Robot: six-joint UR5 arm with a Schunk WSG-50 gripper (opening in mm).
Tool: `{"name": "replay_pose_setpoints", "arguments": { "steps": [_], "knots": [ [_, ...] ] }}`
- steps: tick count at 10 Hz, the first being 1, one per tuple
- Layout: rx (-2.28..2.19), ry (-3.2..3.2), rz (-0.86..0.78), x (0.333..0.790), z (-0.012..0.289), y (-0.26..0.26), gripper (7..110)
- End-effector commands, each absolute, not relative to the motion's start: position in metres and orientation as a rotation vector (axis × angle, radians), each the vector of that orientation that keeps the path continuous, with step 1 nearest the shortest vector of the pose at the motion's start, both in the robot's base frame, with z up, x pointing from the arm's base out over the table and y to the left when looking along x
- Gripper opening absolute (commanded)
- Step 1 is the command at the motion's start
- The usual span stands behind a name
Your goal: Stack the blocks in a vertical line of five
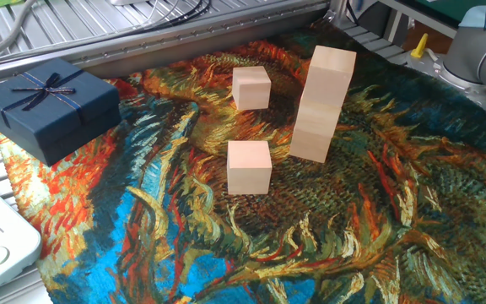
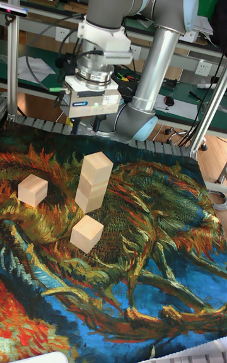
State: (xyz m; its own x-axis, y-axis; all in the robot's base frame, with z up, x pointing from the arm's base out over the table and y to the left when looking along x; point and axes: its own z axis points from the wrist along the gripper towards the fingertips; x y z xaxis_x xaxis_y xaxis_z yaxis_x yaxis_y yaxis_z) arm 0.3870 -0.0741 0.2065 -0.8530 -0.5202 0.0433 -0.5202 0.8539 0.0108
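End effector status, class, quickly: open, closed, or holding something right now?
End effector: raised above the stack of wooden cubes, holding nothing; its fingers are too dark and hidden to tell whether they are open or closed.

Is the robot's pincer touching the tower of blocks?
Apart. In the tall fixed view, the pincer hangs above the tower, with cloth visible between them.
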Motion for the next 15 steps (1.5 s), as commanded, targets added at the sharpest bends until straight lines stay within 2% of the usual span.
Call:
{"name": "replay_pose_setpoints", "arguments": {
  "steps": [1, 3, 7, 13, 15],
  "knots": [
    [0.632, -2.981, 0.007, 0.374, 0.209, -0.078, 7],
    [0.623, -2.992, -0.11, 0.372, 0.209, -0.058, 7],
    [0.677, -2.918, -0.155, 0.356, 0.212, -0.055, 7],
    [0.885, -2.901, -0.092, 0.366, 0.21, -0.065, 7],
    [0.931, -2.881, -0.04, 0.38, 0.213, -0.091, 7]
  ]
}}
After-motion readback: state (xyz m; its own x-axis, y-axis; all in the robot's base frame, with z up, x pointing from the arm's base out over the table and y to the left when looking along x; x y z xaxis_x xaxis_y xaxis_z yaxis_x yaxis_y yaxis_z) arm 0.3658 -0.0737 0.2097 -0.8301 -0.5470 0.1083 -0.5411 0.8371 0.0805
